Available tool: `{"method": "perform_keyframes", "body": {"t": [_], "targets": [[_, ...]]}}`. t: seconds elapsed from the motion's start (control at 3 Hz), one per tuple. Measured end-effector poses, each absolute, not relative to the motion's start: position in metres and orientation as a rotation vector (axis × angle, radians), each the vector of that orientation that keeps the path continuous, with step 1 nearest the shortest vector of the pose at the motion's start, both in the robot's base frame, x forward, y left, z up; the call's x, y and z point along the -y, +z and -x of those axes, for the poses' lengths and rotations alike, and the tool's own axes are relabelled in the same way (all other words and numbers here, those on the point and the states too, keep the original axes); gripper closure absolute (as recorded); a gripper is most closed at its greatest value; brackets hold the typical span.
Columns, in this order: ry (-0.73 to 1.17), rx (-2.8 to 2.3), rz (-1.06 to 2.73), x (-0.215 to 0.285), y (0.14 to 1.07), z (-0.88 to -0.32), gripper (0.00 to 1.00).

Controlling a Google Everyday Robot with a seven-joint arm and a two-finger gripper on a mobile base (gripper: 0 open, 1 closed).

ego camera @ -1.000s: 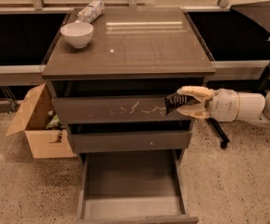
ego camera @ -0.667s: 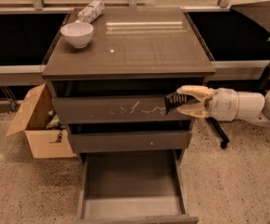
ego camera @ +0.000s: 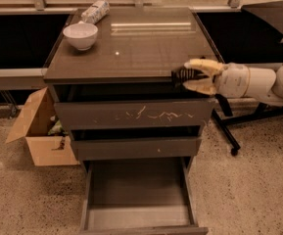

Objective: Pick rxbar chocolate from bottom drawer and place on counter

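Observation:
My gripper (ego camera: 190,76) reaches in from the right, level with the front right edge of the counter (ego camera: 131,53). Its pale fingers (ego camera: 203,64) are shut on the rxbar chocolate (ego camera: 179,75), a small black bar that sticks out to the left of the fingertips, just at the counter's front edge. The bottom drawer (ego camera: 138,214) is pulled out at the foot of the cabinet, and its inside shows nothing in it.
A white bowl (ego camera: 80,35) and a white-and-grey packet (ego camera: 95,11) sit at the counter's back left. The top drawer front (ego camera: 133,115) has white scratches. An open cardboard box (ego camera: 38,131) stands on the floor to the left. A black stand leg (ego camera: 226,131) is at right.
My gripper has risen with the black bar, from in front of the scratched drawer front up to the level of the counter's front edge.

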State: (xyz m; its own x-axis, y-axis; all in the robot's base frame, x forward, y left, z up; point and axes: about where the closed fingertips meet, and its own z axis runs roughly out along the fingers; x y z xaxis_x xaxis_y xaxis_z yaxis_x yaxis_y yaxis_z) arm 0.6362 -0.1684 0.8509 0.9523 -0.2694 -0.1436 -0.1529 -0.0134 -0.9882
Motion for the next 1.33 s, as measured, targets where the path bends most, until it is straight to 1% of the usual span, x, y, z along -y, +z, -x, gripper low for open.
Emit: {"method": "perform_keyframes", "body": {"t": [0.33,0.67,1.0,1.33], "targets": [[-0.184,-0.238,1.584,0.172,0.906,-0.661,1.00],[-0.229,-0.255,1.556,0.189,0.919,-0.670,1.00],[-0.230,-0.259,1.561,0.186,0.920,-0.671,1.00],[-0.249,-0.304,1.620,0.161,0.937,-0.687,1.00]]}}
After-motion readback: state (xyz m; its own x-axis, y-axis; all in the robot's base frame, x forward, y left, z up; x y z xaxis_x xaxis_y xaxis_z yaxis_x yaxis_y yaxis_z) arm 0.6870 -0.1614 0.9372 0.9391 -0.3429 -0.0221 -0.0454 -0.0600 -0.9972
